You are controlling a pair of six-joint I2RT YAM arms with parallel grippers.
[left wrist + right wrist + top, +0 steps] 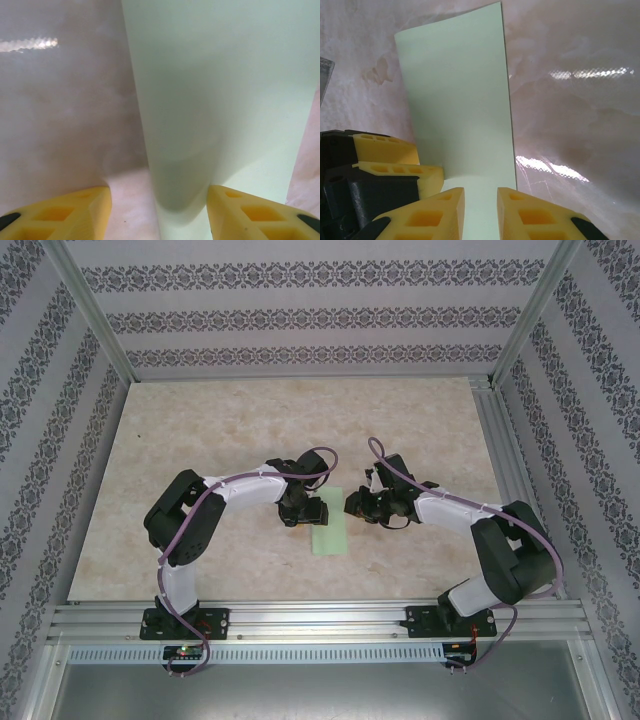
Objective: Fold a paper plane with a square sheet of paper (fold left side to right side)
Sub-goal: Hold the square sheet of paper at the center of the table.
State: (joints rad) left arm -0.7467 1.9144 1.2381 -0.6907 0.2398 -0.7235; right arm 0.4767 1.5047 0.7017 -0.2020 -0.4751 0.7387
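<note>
A pale beige table top (200,430) with a marble-like pattern is seen in the middle of the top view. Behind the table top stands a wall (300,310) covered with white wallpaper with dark ornamental bands. Similar walls are found to its left (40,440) and to its right (600,420). Two metal posts (90,312) (536,310) rise near its far corners. Along its near edge a wide grooved aluminium rail (320,618) is mounted. In front of this rail a white slotted strip (320,652) is laid, then a grey panel (300,692). Along the right edge of the table top another aluminium rail (503,445) is fixed. In the wrist views the table top (60,125) (570,115) appears glossy, and bright light reflections (30,45) (590,73) are seen on it.
</note>
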